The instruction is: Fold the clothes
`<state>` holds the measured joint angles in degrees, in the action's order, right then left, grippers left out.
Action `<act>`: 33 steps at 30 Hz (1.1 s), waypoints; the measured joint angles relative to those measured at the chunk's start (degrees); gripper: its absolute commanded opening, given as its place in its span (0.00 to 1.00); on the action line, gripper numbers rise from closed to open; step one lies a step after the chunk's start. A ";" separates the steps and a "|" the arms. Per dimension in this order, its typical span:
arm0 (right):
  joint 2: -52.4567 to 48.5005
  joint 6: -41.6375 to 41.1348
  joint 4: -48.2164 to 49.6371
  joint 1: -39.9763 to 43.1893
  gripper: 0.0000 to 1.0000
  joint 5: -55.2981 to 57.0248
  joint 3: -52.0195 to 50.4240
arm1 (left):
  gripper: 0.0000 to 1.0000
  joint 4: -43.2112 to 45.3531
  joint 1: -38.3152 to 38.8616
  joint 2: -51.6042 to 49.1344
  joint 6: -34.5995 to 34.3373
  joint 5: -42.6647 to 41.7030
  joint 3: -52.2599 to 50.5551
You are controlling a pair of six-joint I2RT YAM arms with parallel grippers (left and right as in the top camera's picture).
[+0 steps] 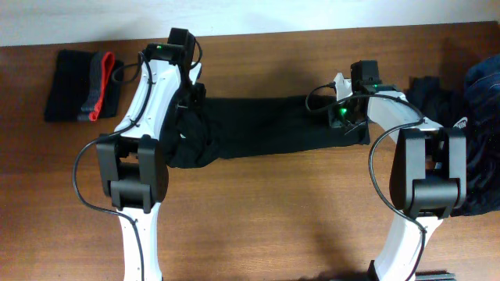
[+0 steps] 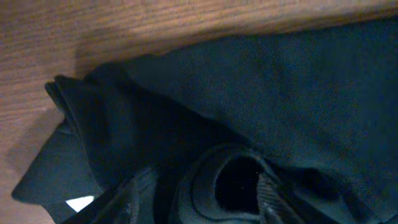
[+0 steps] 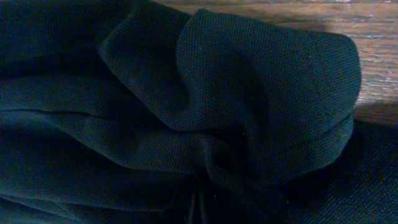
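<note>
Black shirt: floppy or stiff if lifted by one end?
Probably floppy: the black shirt bunches into soft folds in the right wrist view. Lifted, it would likely sag, since it lies limp on the table.

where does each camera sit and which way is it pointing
overhead: above the table, looking straight down at the black shirt stretched between the left arm and right arm.
left wrist: close over the shirt's bunched end and bare wood; own fingers lost in the dark.
right wrist: close on puckered cloth, wood at the top right; no fingers clearly show.
shared: all three see the same shirt and table.
</note>
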<state>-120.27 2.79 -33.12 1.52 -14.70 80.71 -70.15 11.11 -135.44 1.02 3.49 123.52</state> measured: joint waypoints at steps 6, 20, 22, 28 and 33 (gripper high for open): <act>0.00 0.02 0.00 0.00 0.05 0.00 0.00 | 0.49 1.57 0.04 0.00 -0.15 0.00 -0.02; 0.00 -0.02 0.00 0.00 0.05 0.00 0.00 | 0.16 1.66 0.04 0.00 0.76 0.00 -0.02; 0.00 0.02 0.02 0.00 0.05 0.00 0.00 | 0.00 1.62 0.04 0.00 1.07 0.00 -0.02; 0.00 0.00 0.02 0.00 0.05 0.00 0.00 | 0.00 -1.75 0.04 0.00 1.46 0.00 -0.02; 0.00 0.00 0.02 0.00 0.05 0.00 0.00 | 0.00 -7.10 -0.09 0.00 2.03 0.07 -0.02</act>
<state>-120.27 2.79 -33.10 1.52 -14.70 80.71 -77.25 11.03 -135.44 3.05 3.55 123.50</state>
